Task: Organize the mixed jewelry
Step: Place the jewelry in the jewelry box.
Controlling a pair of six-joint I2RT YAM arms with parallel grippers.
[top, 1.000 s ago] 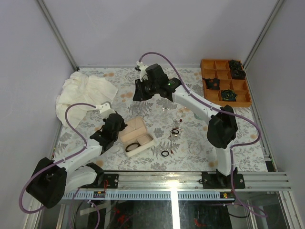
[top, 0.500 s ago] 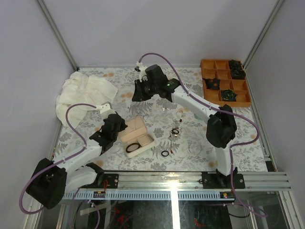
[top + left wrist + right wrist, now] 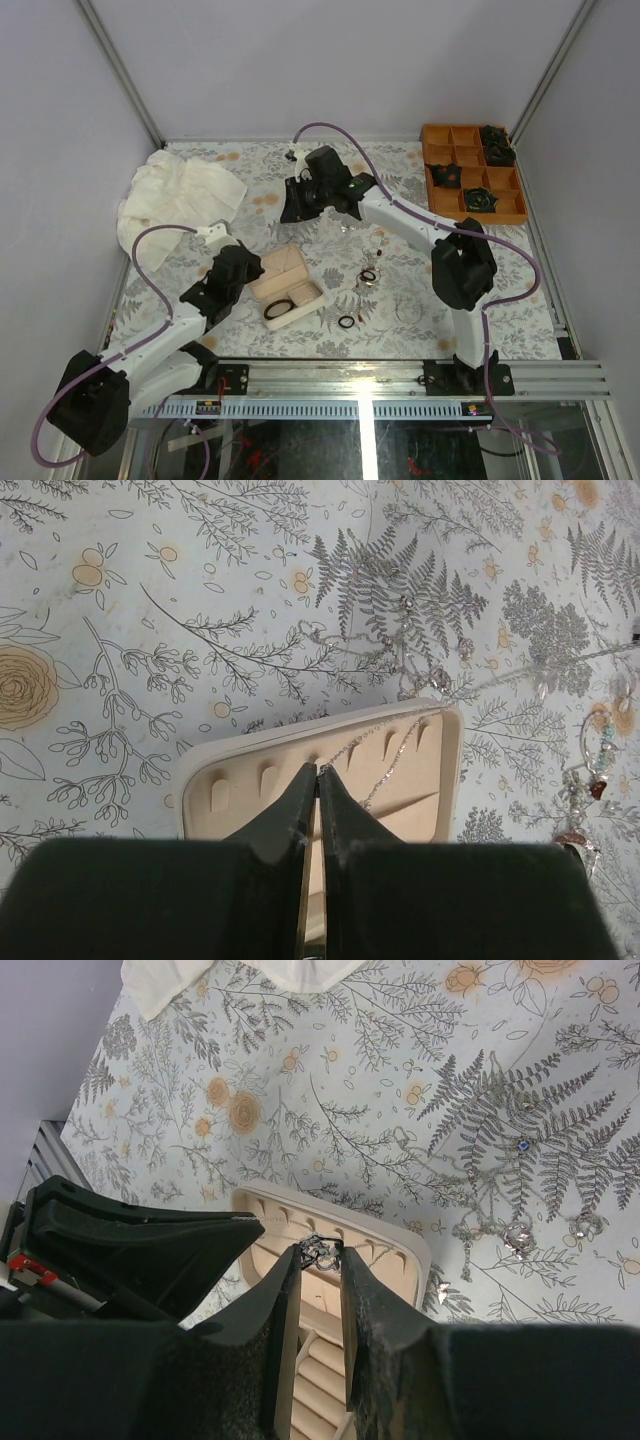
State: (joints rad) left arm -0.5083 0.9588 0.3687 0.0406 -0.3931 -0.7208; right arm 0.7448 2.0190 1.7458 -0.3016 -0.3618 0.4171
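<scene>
The top view hangs high behind the arm bases and looks down over the whole floral-print table (image 3: 500, 300). The left wrist view sits close over the beige ridged jewelry box (image 3: 440, 780), facing far-right along the left gripper (image 3: 311, 772). The right wrist view looks down from higher, leftward past the right gripper (image 3: 320, 1252). All three views share that box.

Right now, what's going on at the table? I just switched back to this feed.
The right gripper is raised near the open beige jewelry box and seems to pinch a small silvery piece at its tips. The left gripper is shut, with its tips at the box's slotted half, where a thin chain lies. I cannot tell whether it is pinching that chain. A black ring already sits in the box, and more loose jewelry lies beside it.
</scene>
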